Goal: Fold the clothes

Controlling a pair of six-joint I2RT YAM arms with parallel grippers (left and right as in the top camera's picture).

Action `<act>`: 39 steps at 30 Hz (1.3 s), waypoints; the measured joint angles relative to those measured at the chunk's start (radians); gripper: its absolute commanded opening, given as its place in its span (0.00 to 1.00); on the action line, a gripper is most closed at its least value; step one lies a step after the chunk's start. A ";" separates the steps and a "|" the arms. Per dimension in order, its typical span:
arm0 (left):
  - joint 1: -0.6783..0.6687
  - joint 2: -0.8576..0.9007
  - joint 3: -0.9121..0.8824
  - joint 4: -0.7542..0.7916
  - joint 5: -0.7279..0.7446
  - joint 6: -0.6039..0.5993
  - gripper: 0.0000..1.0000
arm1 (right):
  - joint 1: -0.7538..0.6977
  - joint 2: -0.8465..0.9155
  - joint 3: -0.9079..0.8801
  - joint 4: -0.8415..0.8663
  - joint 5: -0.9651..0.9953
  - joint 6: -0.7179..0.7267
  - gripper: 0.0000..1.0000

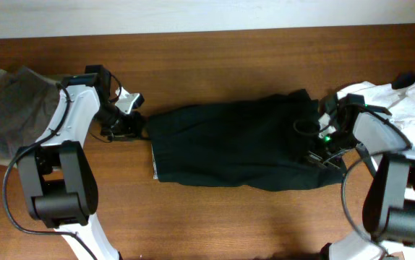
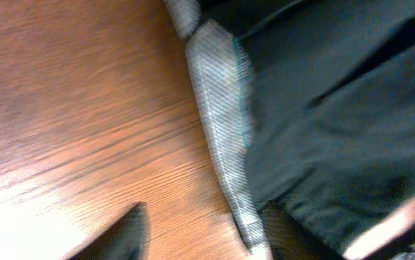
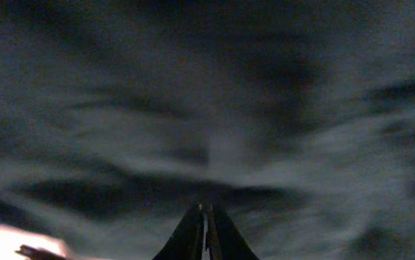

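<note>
The black shorts (image 1: 229, 144) lie spread across the middle of the table, with the grey inner waistband (image 2: 222, 130) at their left edge. My left gripper (image 1: 137, 128) is at that left edge and open. In the left wrist view, its dark finger (image 2: 124, 235) rests over bare wood and the waistband edge lies between the jaws (image 2: 262, 242). My right gripper (image 1: 310, 144) is over the shorts' right end. In the right wrist view its tips (image 3: 204, 211) are shut together, with blurred black cloth (image 3: 207, 108) filling the view. No fold of cloth shows between those tips.
Grey-khaki shorts (image 1: 9, 108) lie crumpled at the far left beside the left arm. A white shirt (image 1: 410, 108) is heaped at the far right behind the right arm. Bare wooden table (image 1: 215, 217) runs along the front.
</note>
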 measured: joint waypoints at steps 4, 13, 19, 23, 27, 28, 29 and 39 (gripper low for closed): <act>-0.032 -0.001 -0.070 0.062 0.115 -0.018 0.80 | 0.130 -0.065 0.000 0.054 0.006 0.013 0.05; -0.093 0.060 -0.214 0.233 0.317 -0.104 0.47 | 0.199 0.029 0.000 0.119 0.121 0.170 0.04; -0.177 0.113 -0.221 0.290 0.335 -0.128 0.00 | 0.200 0.029 0.000 0.118 0.124 0.179 0.04; -0.163 0.114 -0.227 0.319 0.348 -0.182 0.05 | 0.200 0.029 -0.001 0.117 0.124 0.199 0.04; -0.073 0.116 -0.228 0.382 0.416 -0.263 0.69 | 0.199 0.031 -0.080 0.195 0.121 0.241 0.04; -0.055 0.116 -0.225 0.370 0.454 -0.272 0.75 | 0.198 0.020 -0.094 0.211 0.120 0.252 0.04; -0.052 0.113 -0.220 0.355 0.480 -0.278 0.78 | 0.198 0.002 -0.122 0.245 0.116 0.263 0.04; -0.215 0.124 -0.219 0.446 0.401 -0.374 0.01 | 0.195 -0.021 -0.153 0.275 0.111 0.278 0.04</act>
